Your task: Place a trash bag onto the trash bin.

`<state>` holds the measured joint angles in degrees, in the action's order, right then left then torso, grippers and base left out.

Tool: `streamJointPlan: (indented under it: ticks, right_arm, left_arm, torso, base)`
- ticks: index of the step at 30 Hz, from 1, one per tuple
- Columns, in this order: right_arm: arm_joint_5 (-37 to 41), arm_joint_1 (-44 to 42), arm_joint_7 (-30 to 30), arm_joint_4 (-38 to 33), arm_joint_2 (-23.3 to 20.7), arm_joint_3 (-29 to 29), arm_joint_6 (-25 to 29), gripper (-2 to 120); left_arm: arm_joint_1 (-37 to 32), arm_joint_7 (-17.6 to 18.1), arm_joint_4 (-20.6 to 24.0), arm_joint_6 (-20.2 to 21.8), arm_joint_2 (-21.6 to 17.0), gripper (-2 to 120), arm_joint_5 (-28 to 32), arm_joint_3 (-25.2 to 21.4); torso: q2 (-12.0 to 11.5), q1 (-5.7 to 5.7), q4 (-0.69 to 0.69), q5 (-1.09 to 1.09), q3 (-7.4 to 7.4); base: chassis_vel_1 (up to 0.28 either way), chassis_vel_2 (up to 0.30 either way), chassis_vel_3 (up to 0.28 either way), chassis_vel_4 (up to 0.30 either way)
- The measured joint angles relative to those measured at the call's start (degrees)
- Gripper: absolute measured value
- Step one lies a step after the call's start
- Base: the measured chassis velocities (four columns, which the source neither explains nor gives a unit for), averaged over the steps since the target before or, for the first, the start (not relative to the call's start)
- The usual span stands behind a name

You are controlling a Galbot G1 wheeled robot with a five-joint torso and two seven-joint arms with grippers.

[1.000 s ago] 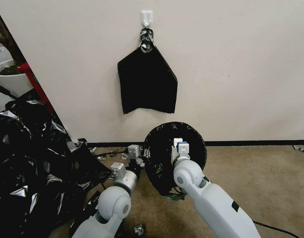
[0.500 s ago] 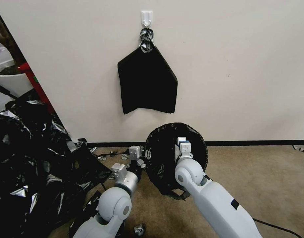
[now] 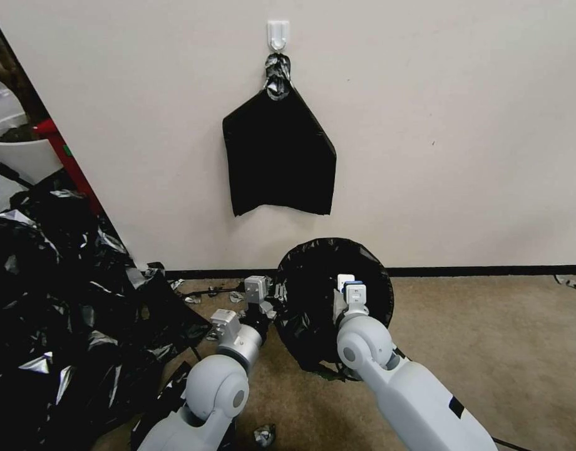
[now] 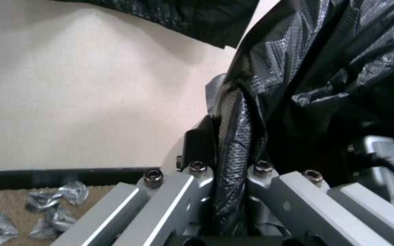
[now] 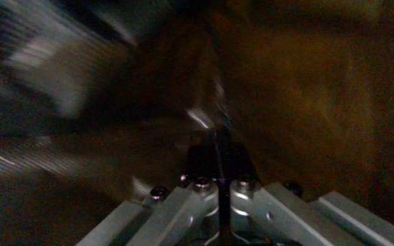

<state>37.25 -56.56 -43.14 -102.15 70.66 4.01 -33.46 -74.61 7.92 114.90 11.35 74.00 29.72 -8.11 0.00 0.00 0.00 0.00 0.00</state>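
Against the foot of the wall, the trash bag (image 3: 313, 300) already drapes over the trash bin (image 3: 332, 294), so the bin's body is hidden under glossy black film. The left gripper (image 4: 229, 153) sits at the bag's left edge with its jaws pinched narrow on a gathered fold of film, while the right gripper (image 5: 219, 150) reaches down inside the bag's mouth, its jaws drawn together, apparently on film. Such film looks feather-light, limp and slick, liable to tear, so I judge bunched edge folds the safest hold
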Motion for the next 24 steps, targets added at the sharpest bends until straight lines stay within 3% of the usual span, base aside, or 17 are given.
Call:
streamJointPlan:
  ticks: [4,8,11,14,15,17,18,20,21,24]
  right_arm:
    - [-0.52,-2.57,3.72,-4.28,-0.38,1.03,2.3,0]
    - [-2.16,-6.78,10.32,-10.51,-1.38,1.92,3.62,10]
    - [-7.53,-11.58,18.33,-17.97,-2.96,0.94,5.72,25]
    - [-12.51,-13.8,23.17,-20.97,-3.6,-0.46,8.22,34]
    - [-18.23,-15.27,27.13,-22.47,-3.68,-1.94,11.72,39]
    - [-21.28,-15.77,28.66,-22.8,-3.52,-2.68,14.06,42]
    - [-30.9,-16.53,31.76,-22.92,-2.24,-5.01,21.59,49]
    - [-43.31,-17.06,33.96,-22.36,0.42,-8.82,29.34,59]
    - [-43.31,-17.06,33.96,-22.36,0.42,-8.82,29.34,59]
    - [-51.95,-18.13,32.98,-22.07,3.5,-12.76,32.62,70]
  left_arm:
    - [0.06,0.66,0.01,0.11,-0.03,3,0.05,-0.27]
    - [0.61,2.6,-0.44,1.43,0.08,3,0.42,-0.33]
    - [1.49,5.37,-1.04,3.79,0.26,3,2.34,-0.71]
    - [2.08,7.79,-1.23,6.11,0.3,3,3.77,-1.15]
    - [2.61,10.45,-1.29,8.98,0.31,3,5.07,-1.75]
    - [2.83,11.8,-1.28,10.42,0.31,3,5.94,-2.01]
    - [3.57,16.71,-0.99,16.13,0.23,3,9.99,-2.89]
    - [4.37,23.55,-0.47,23.18,0.02,3,17.91,-4.21]
    - [4.37,23.55,-0.47,23.18,0.02,3,17.91,-4.21]
    - [4.88,32.76,0.74,30.55,-0.64,3,31.13,-6.16]
  torso:
    - [0.0,0.0,0.0,0.0,0.0]
    - [0.0,0.0,0.0,0.0,-0.01]
    - [0.0,0.0,-0.01,-0.01,-0.01]
    - [0.0,0.0,0.0,0.0,-0.01]
    - [0.0,0.0,-0.01,-0.01,-0.01]
    - [0.0,0.0,0.0,-0.01,-0.01]
    - [0.0,-0.01,0.0,-0.01,-0.01]
    - [0.0,0.0,0.0,0.0,-0.01]
    - [0.0,0.0,0.0,0.0,-0.01]
    - [0.0,0.0,0.0,0.0,0.0]
  base:
    - [0.0,0.0,0.0,0.0]
    - [0.0,0.0,0.0,0.0]
    - [0.0,0.0,0.0,0.0]
    - [0.0,0.0,0.0,0.0]
    - [0.0,0.0,0.0,0.0]
    - [0.0,0.0,0.0,0.0]
    - [0.0,0.0,0.0,0.0]
    - [0.0,0.0,0.0,0.0]
    - [0.0,0.0,0.0,0.0]
    - [0.0,0.0,0.0,0.0]
